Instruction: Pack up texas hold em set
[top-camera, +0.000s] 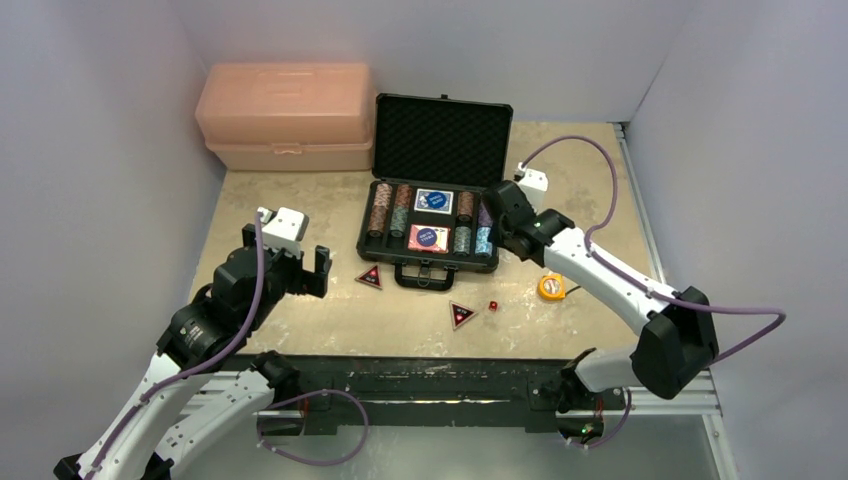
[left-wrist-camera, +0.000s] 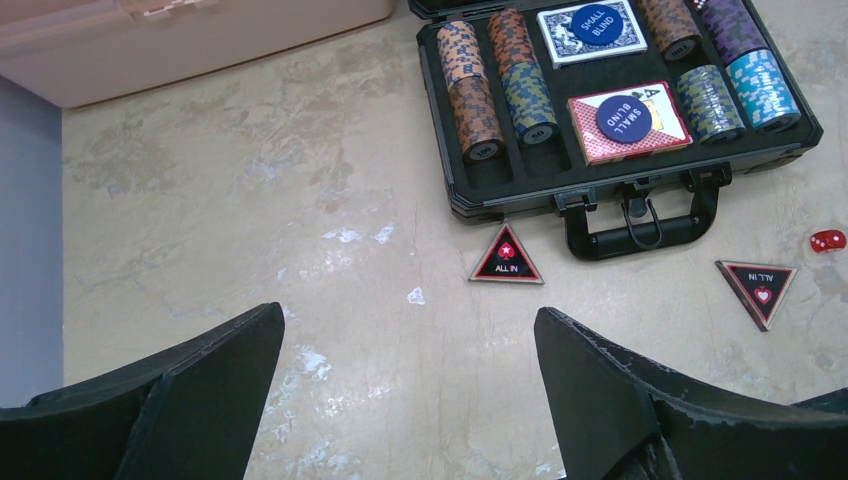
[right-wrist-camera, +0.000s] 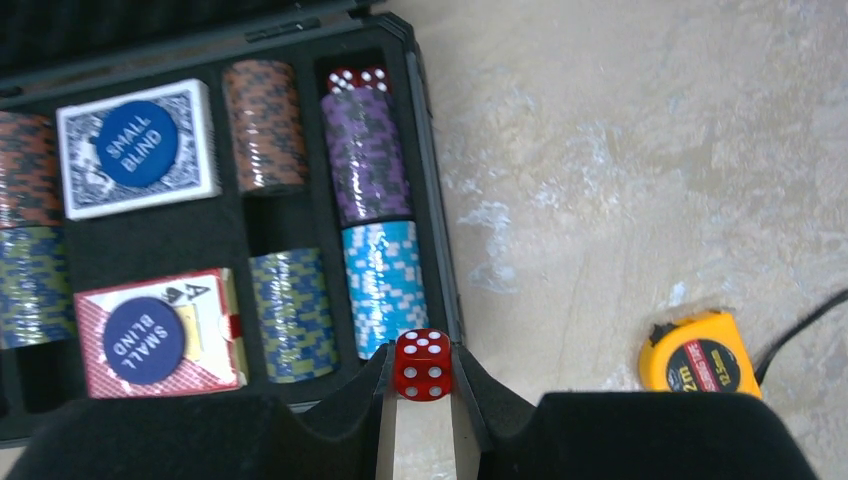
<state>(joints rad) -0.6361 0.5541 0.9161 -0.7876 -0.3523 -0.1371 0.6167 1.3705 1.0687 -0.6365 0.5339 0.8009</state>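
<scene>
Packing dice: the right gripper (right-wrist-camera: 420, 378), jaws clenched on a red die (right-wrist-camera: 421, 364) at the black case (right-wrist-camera: 436, 230) rim, should carry it to the far-corner dice pocket (right-wrist-camera: 357, 78); the left gripper (left-wrist-camera: 408, 318), jaws released, hovers over the bench (left-wrist-camera: 200, 200).

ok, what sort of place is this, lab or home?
Likely a lab robot cell: blank white walls boxing in the table, metal rail at its near edge, staged props like the poker case.

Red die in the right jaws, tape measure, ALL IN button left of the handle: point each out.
red die (right-wrist-camera: 421, 366): right wrist view, its spotted front face.
tape measure (right-wrist-camera: 700, 366): right wrist view, its round label.
ALL IN button (left-wrist-camera: 506, 256): left wrist view, its black centre.
</scene>
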